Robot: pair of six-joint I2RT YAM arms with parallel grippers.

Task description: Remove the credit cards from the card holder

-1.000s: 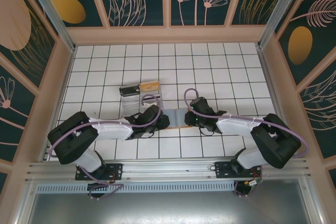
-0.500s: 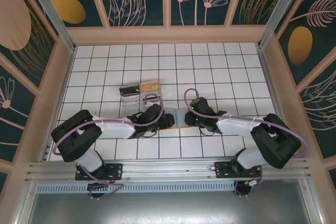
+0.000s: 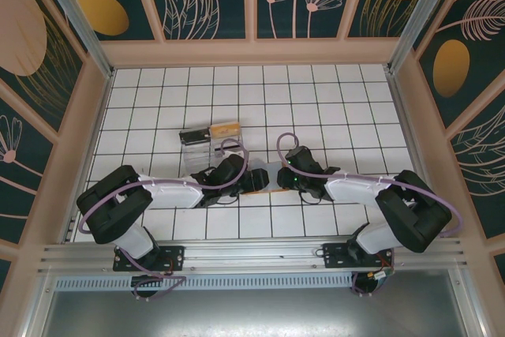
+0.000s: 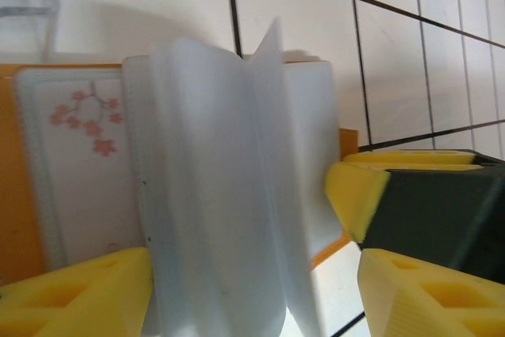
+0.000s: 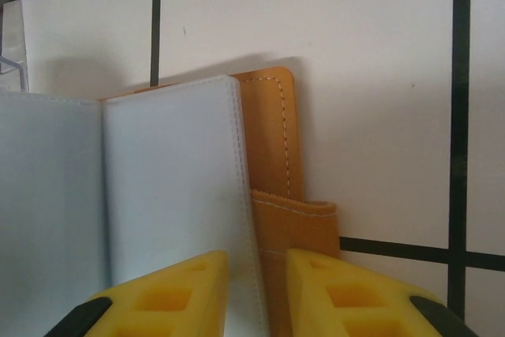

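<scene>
Inside the spread left tool (image 4: 252, 297), the fanned-out card holder (image 4: 213, 195).

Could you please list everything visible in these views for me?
Orange-brown leather-like bifold card holder: one, orange-brown outside, grey-blue inside, open on the table between the tools.
White card with pink blossom print: one, white and pink, inside the holder.
Clear plastic tray: one, transparent, on the table beyond the left tool.
White tiled table: one, white with black grid, under everything.
Left tool: one, yellow fingers, open around the holder's translucent sleeves.
Right tool: one, yellow fingers, part open over the holder's edge.
</scene>
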